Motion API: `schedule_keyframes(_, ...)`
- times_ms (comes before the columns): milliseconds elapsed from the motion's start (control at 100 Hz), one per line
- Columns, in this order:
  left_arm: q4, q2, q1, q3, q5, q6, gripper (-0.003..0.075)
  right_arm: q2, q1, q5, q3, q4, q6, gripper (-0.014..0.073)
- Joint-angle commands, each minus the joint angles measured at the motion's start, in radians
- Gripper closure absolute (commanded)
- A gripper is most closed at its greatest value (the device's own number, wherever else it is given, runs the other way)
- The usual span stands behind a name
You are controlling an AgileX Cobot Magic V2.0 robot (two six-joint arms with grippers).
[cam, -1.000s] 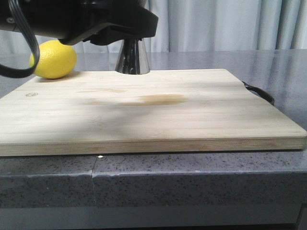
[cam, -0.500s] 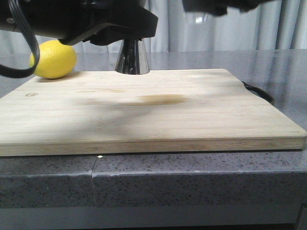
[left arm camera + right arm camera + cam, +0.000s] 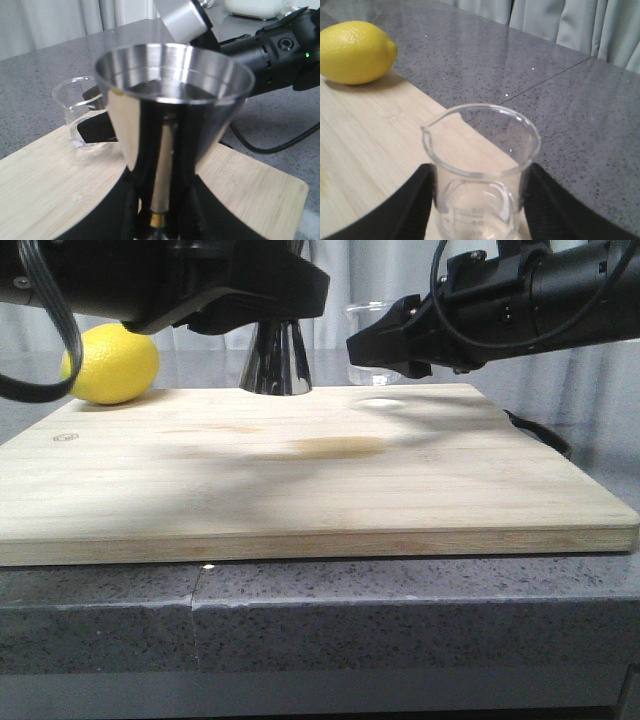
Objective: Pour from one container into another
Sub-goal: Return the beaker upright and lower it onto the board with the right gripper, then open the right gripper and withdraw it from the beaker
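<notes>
The left gripper [image 3: 159,220] clamps a steel jigger [image 3: 277,360] at its narrow waist, holding it upright in the air over a wooden cutting board [image 3: 300,470], its base well clear of the board. To its right, the right gripper [image 3: 385,345] closes its fingers [image 3: 405,205] on either side of a clear glass beaker [image 3: 480,170], upright and lifted just above the board's far edge, its pouring lip toward a lemon [image 3: 112,363]. The lemon rests on the board's far-left corner
</notes>
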Motion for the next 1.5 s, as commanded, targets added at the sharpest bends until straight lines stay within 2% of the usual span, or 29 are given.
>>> schedule_keyframes(0, -0.024, -0.026, 0.002, -0.032, -0.077, -0.008, 0.074, -0.023, -0.004, -0.095, -0.023, 0.035, 0.0, 0.0348)
schedule_keyframes(780, -0.024, -0.026, 0.002, -0.032, -0.075, -0.008, 0.074, 0.043, -0.004, -0.127, -0.002, 0.035, 0.0, 0.0341)
schedule_keyframes(870, -0.024, -0.026, 0.002, -0.032, -0.075, -0.008, 0.074, 0.043, -0.004, -0.139, -0.002, 0.035, 0.0, 0.0289)
schedule_keyframes(990, -0.024, -0.026, 0.002, -0.032, -0.075, -0.008, 0.074, 0.043, -0.004, -0.156, -0.002, 0.035, 0.0, 0.0141)
schedule_keyframes(1090, -0.024, -0.026, 0.002, -0.032, -0.075, -0.008, 0.074, 0.043, -0.004, -0.164, -0.002, 0.039, 0.0, 0.0053)
schedule_keyframes(1270, -0.024, -0.026, 0.002, -0.032, -0.075, -0.008, 0.074, 0.043, -0.004, -0.192, -0.004, 0.101, 0.0, 0.0027)
schedule_keyframes(1490, -0.024, -0.026, 0.002, -0.032, -0.075, -0.006, 0.074, 0.041, -0.004, -0.304, -0.042, 0.123, -0.003, 0.0027)
